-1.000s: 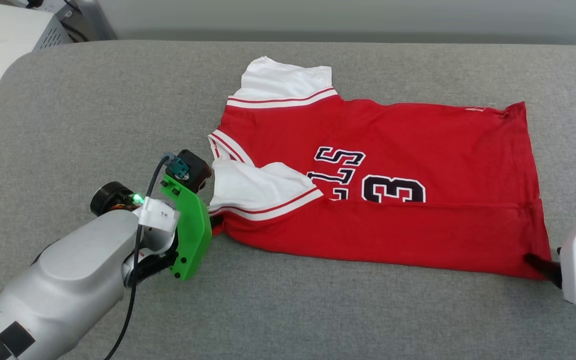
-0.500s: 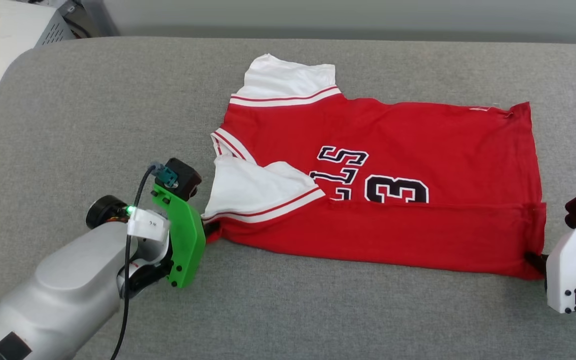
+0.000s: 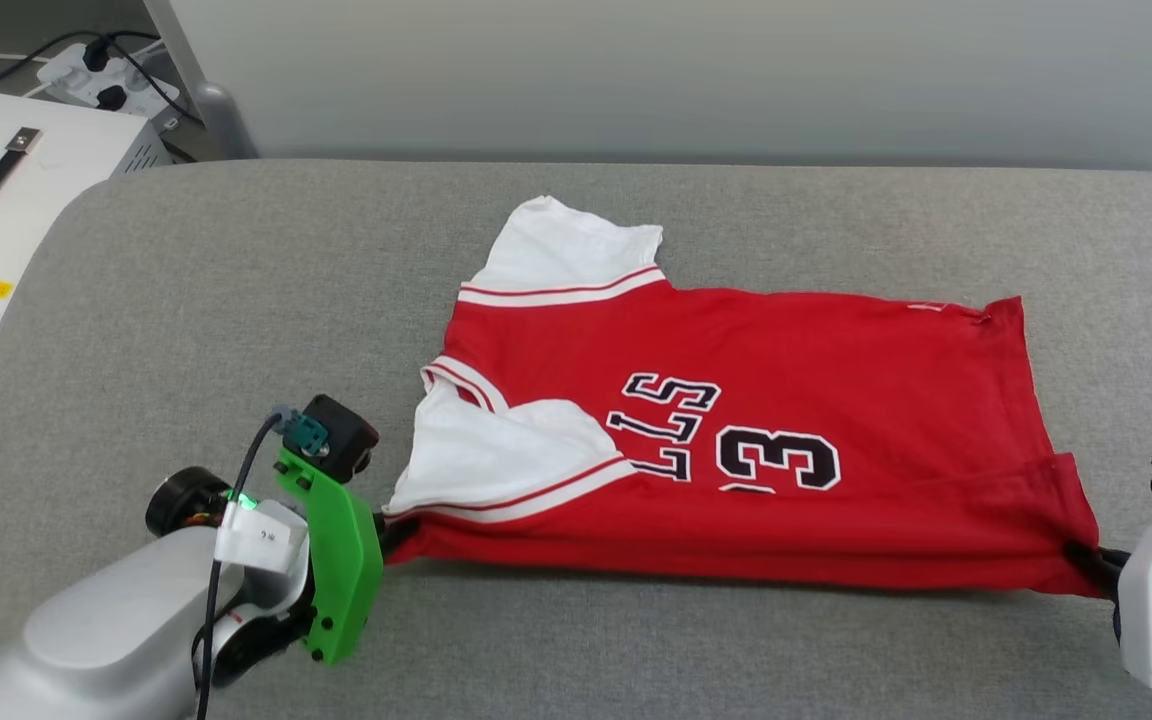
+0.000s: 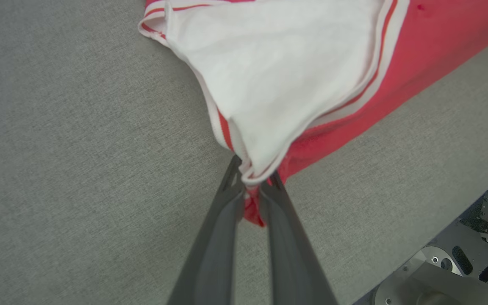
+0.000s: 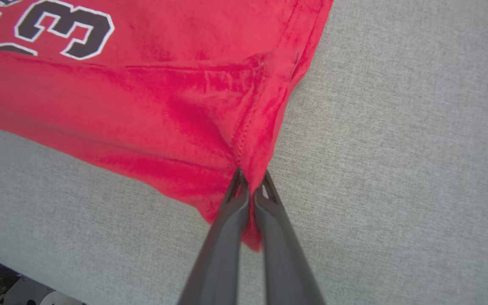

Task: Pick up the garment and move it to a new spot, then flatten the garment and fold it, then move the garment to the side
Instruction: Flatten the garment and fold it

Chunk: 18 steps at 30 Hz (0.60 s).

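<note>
Pinching the 2 lower corners of the red Bulls jersey T-shirt (image 3: 756, 400), both grippers have cloth clamped between pressed-together fingers. The left gripper (image 3: 388, 528), at the lower left of the head view, nips the corner where the white sleeve (image 3: 496, 460) with striped trim meets the red body. Its wrist view shows white and red cloth bunched between the dark fingers (image 4: 223, 228). The right gripper (image 3: 1086, 555), at the lower right edge, holds the hem corner.

The shirt lies print up and sideways across the centre and right of the grey padded surface (image 3: 186, 300), collar end left, hem right. Its lower edge is drawn straight between the 2 grips.

Judging from that, moving it to a new spot and flattening look done, since the body is smooth and spread. A lengthwise strip along the lower edge already laps over the bottom of the 23 (image 3: 781, 460), so the fold looks begun but not finished. The upper sleeve (image 3: 576, 255) sticks out unfolded. Further folds and the shift to the side remain.
</note>
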{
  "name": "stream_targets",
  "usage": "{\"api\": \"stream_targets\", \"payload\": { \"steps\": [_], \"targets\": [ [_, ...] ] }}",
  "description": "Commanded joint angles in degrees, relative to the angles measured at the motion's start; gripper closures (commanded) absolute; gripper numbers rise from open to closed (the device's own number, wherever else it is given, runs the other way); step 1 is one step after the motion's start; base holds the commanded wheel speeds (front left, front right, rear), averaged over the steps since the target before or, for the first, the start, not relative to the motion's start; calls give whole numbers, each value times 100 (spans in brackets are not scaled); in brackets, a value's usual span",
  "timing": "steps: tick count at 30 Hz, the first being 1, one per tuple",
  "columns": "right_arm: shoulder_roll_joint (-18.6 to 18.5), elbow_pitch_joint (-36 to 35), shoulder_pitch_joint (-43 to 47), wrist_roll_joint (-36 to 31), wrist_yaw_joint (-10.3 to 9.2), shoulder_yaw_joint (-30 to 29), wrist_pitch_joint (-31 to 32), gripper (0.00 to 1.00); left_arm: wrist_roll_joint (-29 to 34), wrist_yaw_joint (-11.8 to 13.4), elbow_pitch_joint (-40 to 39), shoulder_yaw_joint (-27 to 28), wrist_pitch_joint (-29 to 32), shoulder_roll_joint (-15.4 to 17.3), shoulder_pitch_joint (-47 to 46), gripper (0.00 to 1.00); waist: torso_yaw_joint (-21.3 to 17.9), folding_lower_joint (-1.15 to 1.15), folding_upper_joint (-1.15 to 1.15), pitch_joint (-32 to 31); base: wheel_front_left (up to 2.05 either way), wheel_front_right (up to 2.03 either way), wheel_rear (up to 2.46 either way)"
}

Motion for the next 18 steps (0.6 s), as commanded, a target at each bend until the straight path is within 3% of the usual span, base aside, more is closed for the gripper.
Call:
{"api": "stream_targets", "payload": {
  "steps": [1, 10, 18],
  "targets": [
    [-71, -111, 193, 389, -4, -99, -1, 100, -23, 97, -136, -7, -21, 118, 148, 100, 15, 0, 0, -103, 0, 0, 0],
    [-34, -825, 1118, 249, -4, -876, 271, 100, -68, 566, -979, -76, -110, 478, 782, 100, 10, 0, 0, -161, 0, 0, 0],
    [442, -725, 995, 213, -4, -1182, 616, 100, -145, 687, -681, -20, -318, 222, 916, 100, -58, 0, 0, 163, 0, 0, 0]
  ]
}}
